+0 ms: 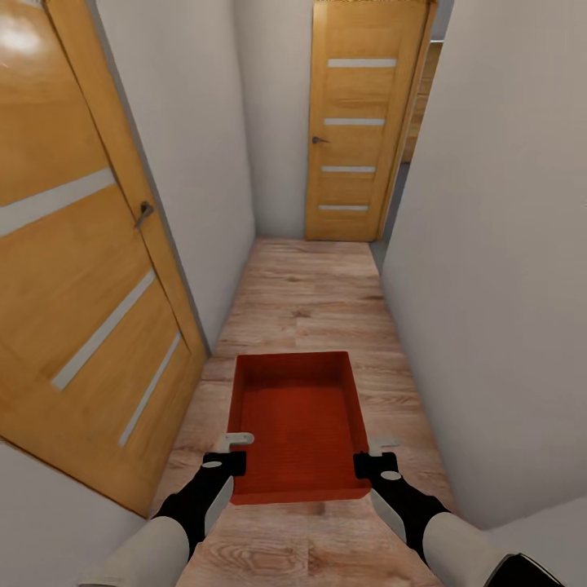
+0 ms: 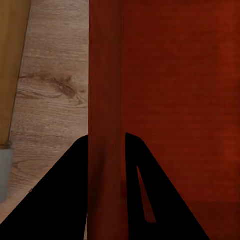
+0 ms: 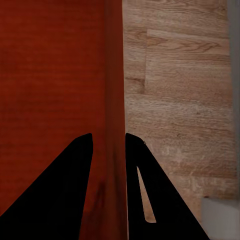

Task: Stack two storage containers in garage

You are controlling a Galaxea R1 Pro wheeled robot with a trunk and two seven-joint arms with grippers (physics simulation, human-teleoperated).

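While carried down a narrow hallway, the storage container (image 1: 298,424) risks clipping a wall or the shut door (image 1: 81,269) at left.

Head view: orange-red, lidless, empty, held level over wood planks. Left wrist view: left gripper (image 2: 106,150) pinches its left wall. Right wrist view: right gripper (image 3: 109,149) clamps the right wall; a bump could loosen either thin-wall pinch.

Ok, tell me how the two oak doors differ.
The left door stands close and shut in the hallway wall; the far door stands at the corridor's end, facing the camera, seemingly shut. The left door looks much larger, being nearer. Both are oak with frosted strips and a dark handle.
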